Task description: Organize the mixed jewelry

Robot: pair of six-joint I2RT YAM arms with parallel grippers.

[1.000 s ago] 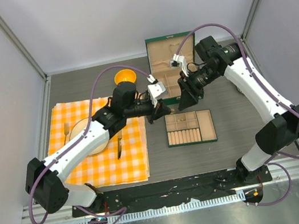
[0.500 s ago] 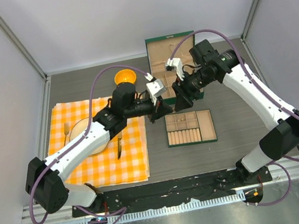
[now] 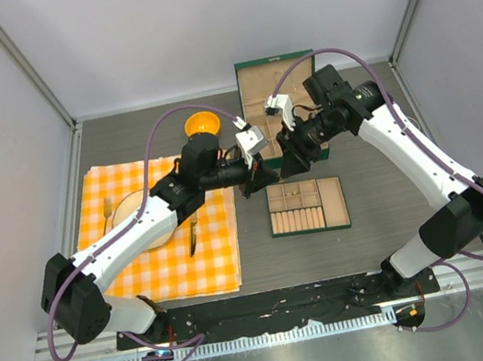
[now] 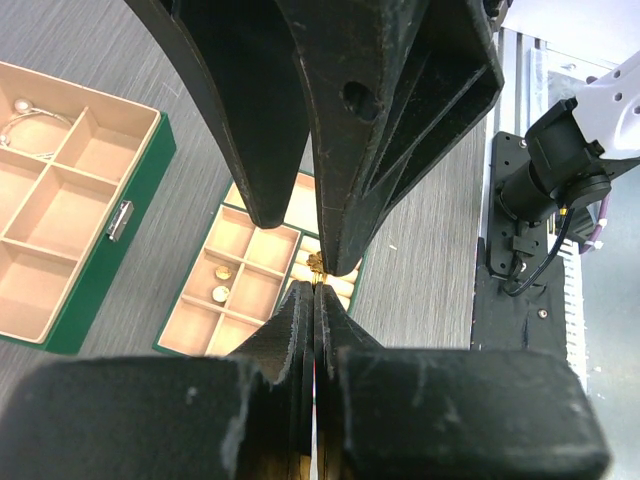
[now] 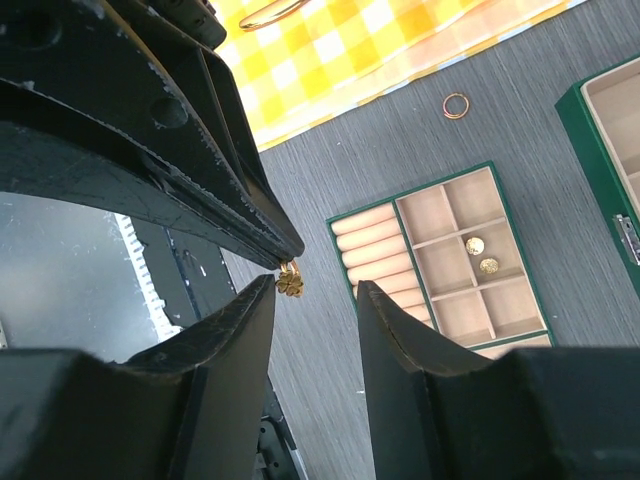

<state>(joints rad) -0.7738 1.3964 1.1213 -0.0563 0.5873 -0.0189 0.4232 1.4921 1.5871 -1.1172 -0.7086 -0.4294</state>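
My left gripper (image 3: 258, 178) is shut on a small gold clover ring (image 5: 290, 283) and holds it in the air above the table, just behind the green compartment tray (image 3: 331, 189). My right gripper (image 5: 315, 300) is open, with its fingertips on either side of the ring and not closed on it. In the left wrist view the right gripper (image 4: 303, 243) hangs just above my shut fingertips (image 4: 300, 305). Two tiny gold pieces (image 5: 481, 255) lie in one tray compartment. A silvery hoop bracelet (image 4: 30, 125) lies in the open jewelry box (image 3: 256, 94).
A small gold ring (image 5: 455, 105) lies on the bare table near the orange checked cloth (image 3: 136, 274). A plate (image 3: 144, 240), a knife (image 3: 191, 236) and an orange bowl (image 3: 201, 124) are on the left. The knife lies on the cloth.
My right arm has moved slightly left and brought its open gripper a little closer to the left gripper's tips. The left arm has hardly moved and still holds the ring.
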